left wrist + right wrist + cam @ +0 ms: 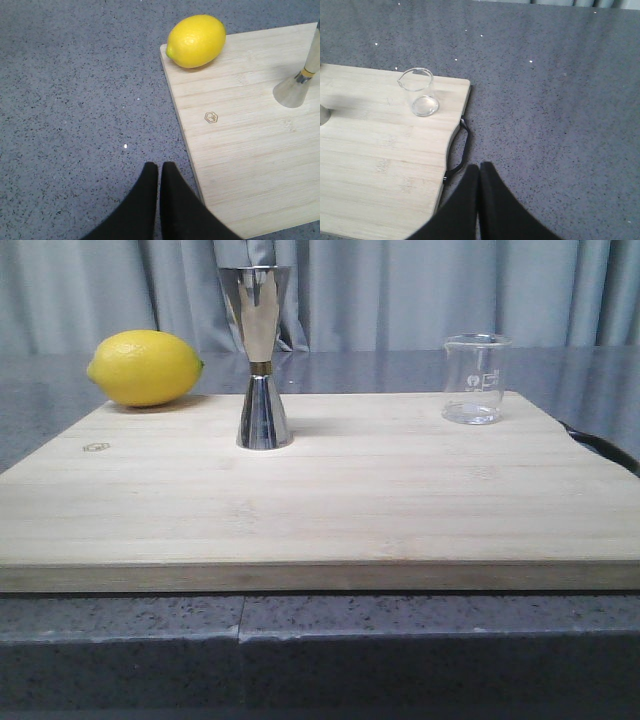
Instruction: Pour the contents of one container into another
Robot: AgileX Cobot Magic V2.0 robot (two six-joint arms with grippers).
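Observation:
A small clear glass beaker (474, 378) with a pour spout stands upright at the back right of the wooden board (330, 500); it also shows in the right wrist view (419, 92). The tall steel jigger (260, 355) with a gold band at its waist stands upright left of centre, and its base shows in the left wrist view (299, 85). My left gripper (159, 166) is shut and empty over the counter, off the board's left edge. Beside the board's right edge, my right gripper (479, 167) is also shut with nothing in it. Neither gripper appears in the front view.
A yellow lemon (145, 367) lies at the board's back left corner, also in the left wrist view (195, 40). A black handle (458, 155) loops along the board's right edge. Speckled grey counter (560, 115) surrounds the board; grey curtains hang behind.

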